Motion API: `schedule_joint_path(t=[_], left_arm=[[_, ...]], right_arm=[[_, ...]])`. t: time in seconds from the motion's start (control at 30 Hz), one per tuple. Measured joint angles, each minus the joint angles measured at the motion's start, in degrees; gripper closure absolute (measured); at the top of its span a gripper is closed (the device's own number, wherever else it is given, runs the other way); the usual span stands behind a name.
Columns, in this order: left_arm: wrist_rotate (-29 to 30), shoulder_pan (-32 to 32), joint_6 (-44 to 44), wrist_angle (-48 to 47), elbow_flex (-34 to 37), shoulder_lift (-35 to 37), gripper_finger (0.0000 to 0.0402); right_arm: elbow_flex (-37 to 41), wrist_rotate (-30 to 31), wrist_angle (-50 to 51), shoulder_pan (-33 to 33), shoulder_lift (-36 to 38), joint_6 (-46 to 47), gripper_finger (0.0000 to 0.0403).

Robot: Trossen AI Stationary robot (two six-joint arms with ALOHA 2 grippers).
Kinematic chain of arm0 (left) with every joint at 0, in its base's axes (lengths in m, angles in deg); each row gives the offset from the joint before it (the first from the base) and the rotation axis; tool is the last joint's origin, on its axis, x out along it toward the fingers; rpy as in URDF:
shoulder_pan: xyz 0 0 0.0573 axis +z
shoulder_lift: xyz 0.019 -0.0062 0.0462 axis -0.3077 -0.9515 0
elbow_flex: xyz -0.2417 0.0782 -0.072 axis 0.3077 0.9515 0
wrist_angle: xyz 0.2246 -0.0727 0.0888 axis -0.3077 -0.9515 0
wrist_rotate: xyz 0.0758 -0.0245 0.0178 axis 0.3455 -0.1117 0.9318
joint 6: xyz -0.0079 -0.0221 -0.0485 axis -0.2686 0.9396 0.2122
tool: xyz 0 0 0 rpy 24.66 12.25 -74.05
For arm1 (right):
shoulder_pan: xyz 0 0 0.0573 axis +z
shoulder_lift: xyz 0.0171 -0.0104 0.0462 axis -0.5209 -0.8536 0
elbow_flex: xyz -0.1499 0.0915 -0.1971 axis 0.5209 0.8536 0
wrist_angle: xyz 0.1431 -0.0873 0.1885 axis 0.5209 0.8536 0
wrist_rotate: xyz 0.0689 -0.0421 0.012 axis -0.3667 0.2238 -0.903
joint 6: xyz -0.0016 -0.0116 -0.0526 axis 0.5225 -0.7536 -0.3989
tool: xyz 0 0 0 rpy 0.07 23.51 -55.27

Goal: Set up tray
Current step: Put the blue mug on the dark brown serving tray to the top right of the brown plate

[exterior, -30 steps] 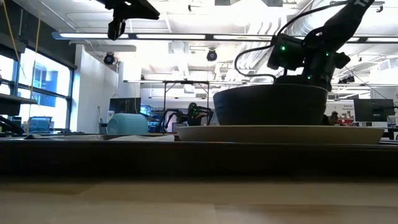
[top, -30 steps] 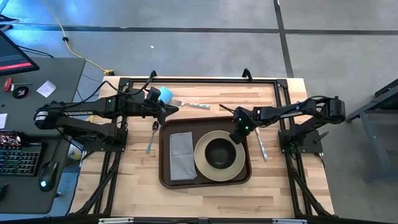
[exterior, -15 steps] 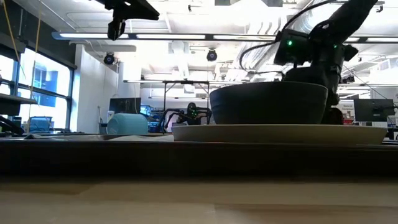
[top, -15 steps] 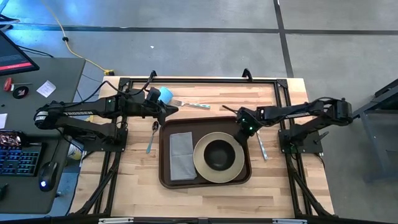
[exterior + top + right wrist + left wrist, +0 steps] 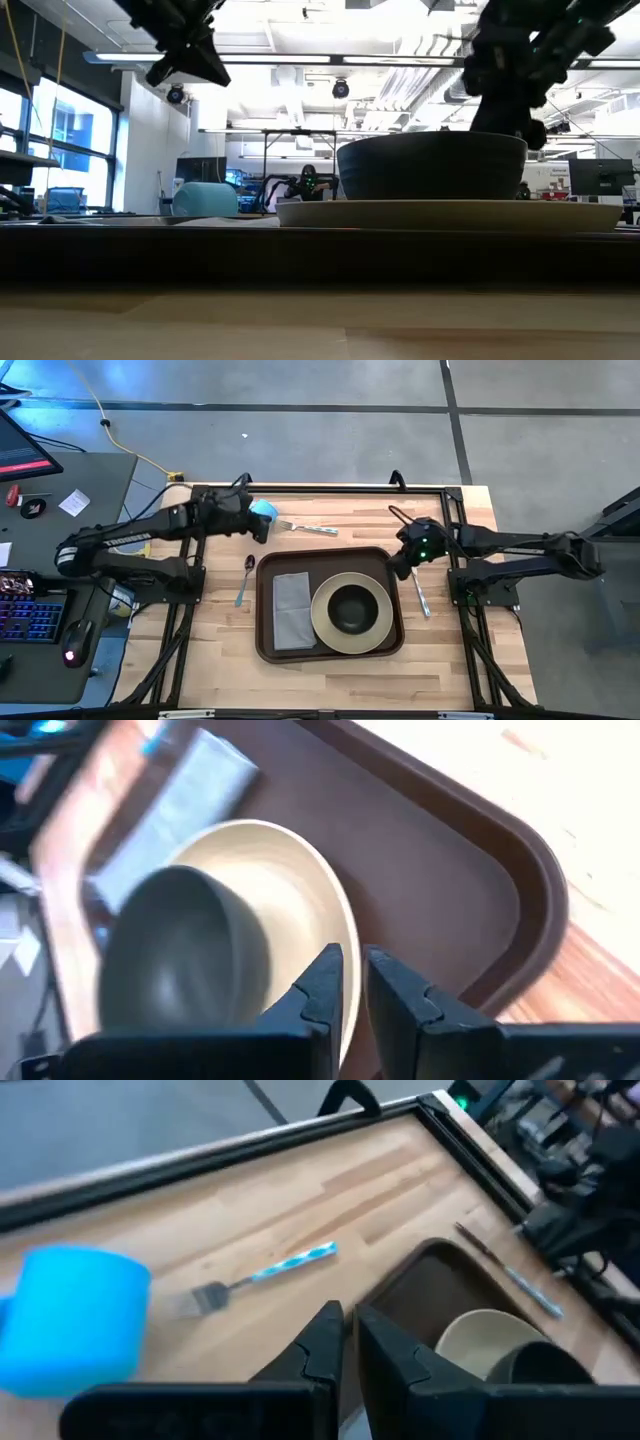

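The dark brown tray (image 5: pixel 267 645) lies mid-table. On it are a flat grey napkin (image 5: pixel 293 610) at the left and a beige plate (image 5: pixel 322 622) with a dark bowl (image 5: pixel 350 607) standing in it. My right gripper (image 5: pixel 397 569) hangs shut above the tray's far right corner (image 5: pixel 520 870), with nothing between its fingers. My left gripper (image 5: pixel 264 532) hangs shut above the bare wood between the blue cup (image 5: pixel 263 510) and the tray's far left corner, also with nothing between its fingers.
A fork (image 5: pixel 308 527) with a blue handle lies on the wood beyond the tray, next to the blue cup. A spoon (image 5: pixel 244 580) lies left of the tray and a knife (image 5: pixel 420 592) right of it. A black frame (image 5: pixel 330 488) runs round the table's edges.
My right gripper has risen almost straight up from the plate's far right rim, now clear above the tray's corner. My left arm has swung toward the far edge, and its gripper has tipped downward near the blue cup.
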Motion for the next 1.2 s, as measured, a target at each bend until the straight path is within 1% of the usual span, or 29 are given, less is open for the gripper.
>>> schedule_joint_path(t=[0.1, 0.2, 0.37, 0.43, 0.5, 0.57, 0.63, 0.7, 0.77, 0.83, 0.87, 0.93, 1.0, 1.07, 1.13, 1.2], left_arm=[[-3.0, 4.8, -4.7, -3.6, -4.6, -3.3, 0.0334], [-7.4, 10.3, -11.3, -8.1, -10.9, -9.1, 0.0334], [-16.2, 17.6, -22.1, -21.0, -22.8, -23.4, 0.0334], [-18.5, 20.0, -25.7, -26.7, -27.9, -29.3, 0.0331], [-18.6, 22.1, -27.9, -33.5, -33.1, -35.0, 0.0321], [-17.3, 23.8, -30.1, -39.4, -37.7, -40.0, 0.0303], [-14.5, 25.2, -31.5, -43.2, -41.8, -43.6, 0.0279], [-10.3, 26.9, -32.2, -45.5, -44.6, -45.7, 0.0253], [-6.2, 29.1, -33.1, -45.8, -45.7, -46.4, 0.023], [-4.9, 32.4, -33.6, -44.4, -45.6, -46.5, 0.0214], [-5.8, 34.2, -33.8, -43.6, -45.0, -46.5, 0.021], [-9.5, 37.8, -33.8, -43.3, -43.3, -46.5, 0.0209], [-12.6, 41.0, -33.7, -42.9, -40.8, -46.5, 0.0214], [-14.2, 43.1, -33.7, -42.3, -38.1, -46.5, 0.0225], [-14.8, 44.2, -33.8, -41.8, -35.0, -46.5, 0.0239], [-14.2, 44.1, -35.9, -40.2, -32.1, -46.5, 0.0253]], right_arm=[[0.0, -0.5, 0.1, 0.0, 2.3, -0.2, 0.0368], [0.0, -1.3, -0.1, 0.0, 3.2, -0.2, 0.0366], [0.0, -5.4, -2.9, -0.3, 3.1, -1.1, 0.0368], [0.0, -6.2, -4.5, -0.3, 3.3, -1.8, 0.0368], [0.0, -6.9, -5.0, -0.3, 3.4, -1.8, 0.0366], [0.0, -7.0, -5.6, -0.3, 3.4, -1.7, 0.0365], [0.0, -7.0, -5.6, -0.3, 3.4, -1.7, 0.0366], [0.0, -6.8, -5.5, -0.3, 3.4, -1.7, 0.0367], [0.0, -6.3, -5.5, -0.3, 3.4, -1.6, 0.0368], [0.0, -5.0, -5.5, -0.3, 3.4, -0.6, 0.0367], [0.0, -3.7, -5.5, -0.3, 3.4, -0.3, 0.0366], [0.0, -1.3, -5.6, -0.3, 3.4, 1.4, 0.0366], [0.0, 1.4, -6.2, -0.3, 3.4, 3.9, 0.0367], [0.0, 3.7, -7.1, -0.3, 3.4, 6.0, 0.0368], [0.0, 5.4, -7.2, -0.3, 3.4, 8.2, 0.0367], [0.0, 6.6, -7.2, -0.3, 3.4, 10.9, 0.0365]])
